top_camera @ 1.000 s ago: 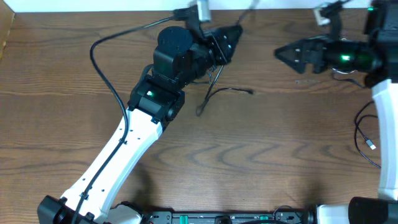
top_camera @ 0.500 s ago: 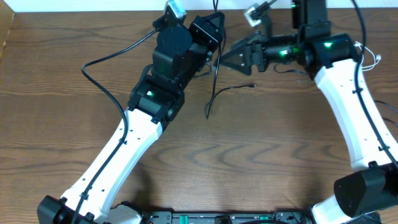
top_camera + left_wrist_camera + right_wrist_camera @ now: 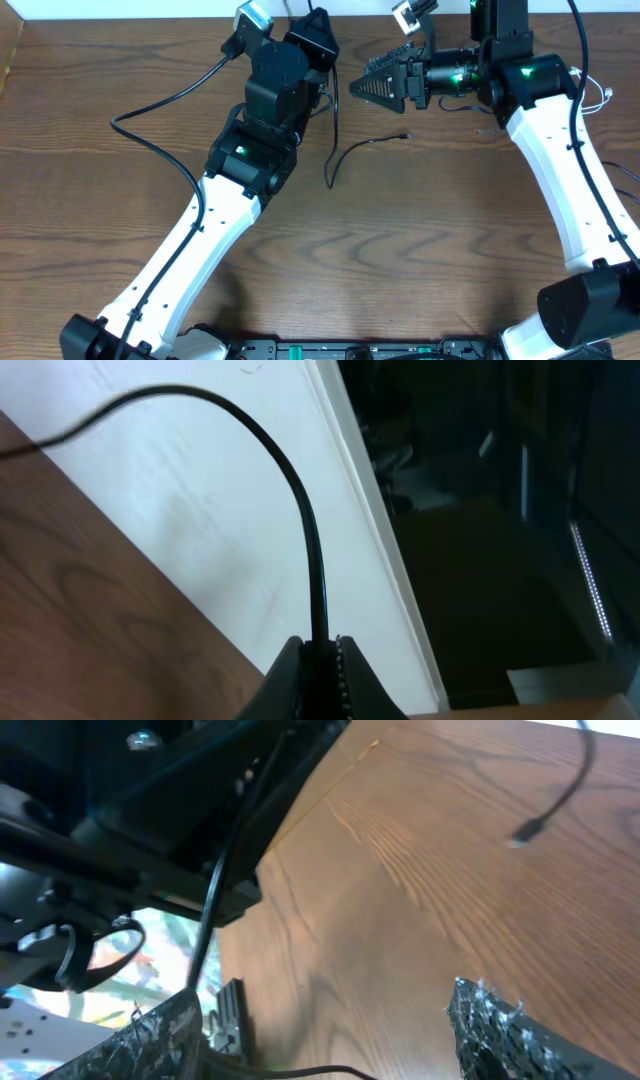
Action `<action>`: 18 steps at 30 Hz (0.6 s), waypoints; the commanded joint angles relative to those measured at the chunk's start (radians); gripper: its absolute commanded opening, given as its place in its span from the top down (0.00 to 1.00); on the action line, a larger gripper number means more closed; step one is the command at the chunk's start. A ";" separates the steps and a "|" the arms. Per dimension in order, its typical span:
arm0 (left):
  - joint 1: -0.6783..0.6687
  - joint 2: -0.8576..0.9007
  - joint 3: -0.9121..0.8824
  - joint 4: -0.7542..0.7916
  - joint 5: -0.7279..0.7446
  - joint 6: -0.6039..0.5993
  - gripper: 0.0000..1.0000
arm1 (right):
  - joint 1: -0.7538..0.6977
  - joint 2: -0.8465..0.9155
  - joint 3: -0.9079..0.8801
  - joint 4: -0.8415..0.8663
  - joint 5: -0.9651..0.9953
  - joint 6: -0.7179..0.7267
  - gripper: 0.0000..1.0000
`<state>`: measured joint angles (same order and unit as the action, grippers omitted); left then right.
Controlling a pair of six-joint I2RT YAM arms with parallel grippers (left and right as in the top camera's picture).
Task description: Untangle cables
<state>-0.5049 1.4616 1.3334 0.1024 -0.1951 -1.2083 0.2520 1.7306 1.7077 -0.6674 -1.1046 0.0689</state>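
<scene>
A thin black cable (image 3: pixel 333 130) is hanging upright near the far edge, its lower part curving rightward to a small plug (image 3: pixel 404 134).

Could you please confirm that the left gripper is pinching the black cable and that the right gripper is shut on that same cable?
Not quite: the right gripper is open, not shut on the cable. The right wrist view shows its fingers spread wide apart. The rest stands: the left gripper is pinching the black cable.
</scene>
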 commanded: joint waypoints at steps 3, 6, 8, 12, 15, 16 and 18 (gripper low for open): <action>0.004 -0.005 0.007 0.004 -0.034 -0.001 0.93 | 0.046 0.004 -0.001 0.006 -0.044 0.013 0.26; 0.004 -0.005 0.007 0.003 -0.034 -0.001 0.92 | 0.061 0.004 -0.001 0.027 -0.068 0.018 0.29; 0.004 -0.005 0.007 0.004 -0.034 -0.001 0.93 | 0.072 0.004 -0.001 0.037 -0.064 0.033 0.32; 0.004 -0.005 0.007 0.004 -0.034 -0.001 0.93 | 0.089 0.016 -0.001 0.039 0.023 0.096 0.43; 0.004 -0.005 0.007 0.002 -0.033 -0.001 0.93 | 0.095 0.032 -0.001 0.056 0.033 0.119 0.53; 0.004 -0.005 0.007 -0.004 -0.033 -0.001 0.93 | 0.097 0.035 -0.001 0.063 0.032 0.121 0.56; 0.004 -0.005 0.007 -0.015 -0.030 -0.001 0.92 | 0.101 0.037 -0.001 0.074 0.032 0.127 0.57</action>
<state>-0.5049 1.4616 1.3334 0.0929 -0.2127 -1.2083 0.3424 1.7500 1.7077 -0.6041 -1.0870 0.1646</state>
